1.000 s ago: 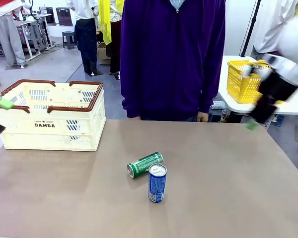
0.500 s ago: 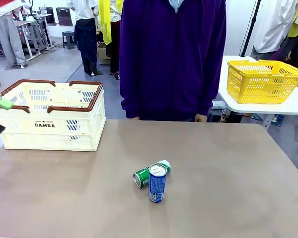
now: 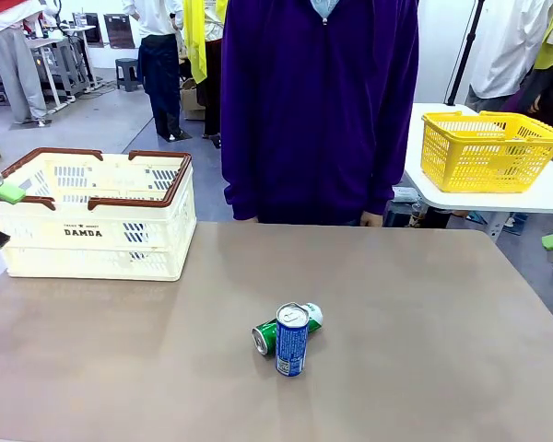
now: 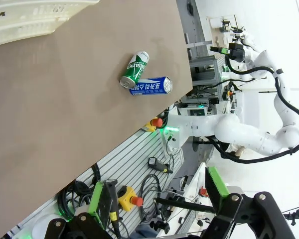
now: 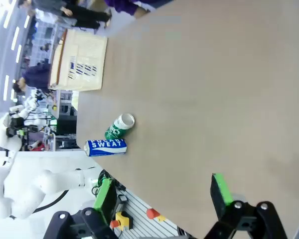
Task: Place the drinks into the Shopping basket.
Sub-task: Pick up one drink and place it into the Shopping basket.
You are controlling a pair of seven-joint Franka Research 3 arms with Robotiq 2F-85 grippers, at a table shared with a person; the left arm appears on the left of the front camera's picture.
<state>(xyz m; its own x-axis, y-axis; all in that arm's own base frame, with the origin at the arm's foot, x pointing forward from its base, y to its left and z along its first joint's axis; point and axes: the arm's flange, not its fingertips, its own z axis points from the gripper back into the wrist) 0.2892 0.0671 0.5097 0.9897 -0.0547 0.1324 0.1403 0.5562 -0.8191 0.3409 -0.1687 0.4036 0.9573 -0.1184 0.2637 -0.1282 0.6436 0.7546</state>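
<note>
brown table (image 3: 424, 313) carries the blue can (image 3: 291, 343) upright, the green can (image 3: 265, 337) lying just behind it, the basket (image 3: 92, 230) well apart at left. left gripper (image 4: 154, 186) and right gripper (image 5: 163, 185) both hang spread, empty.

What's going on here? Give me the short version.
Nothing is being handled right now. The two drinks sit mid-table: the blue can stands upright, and the green can lies on its side close behind it. Neither is in the Shopping basket yet, which sits at the table's far left. The left claw and right claw are open and hold nothing. A person in a purple top stands at the far side.
</note>
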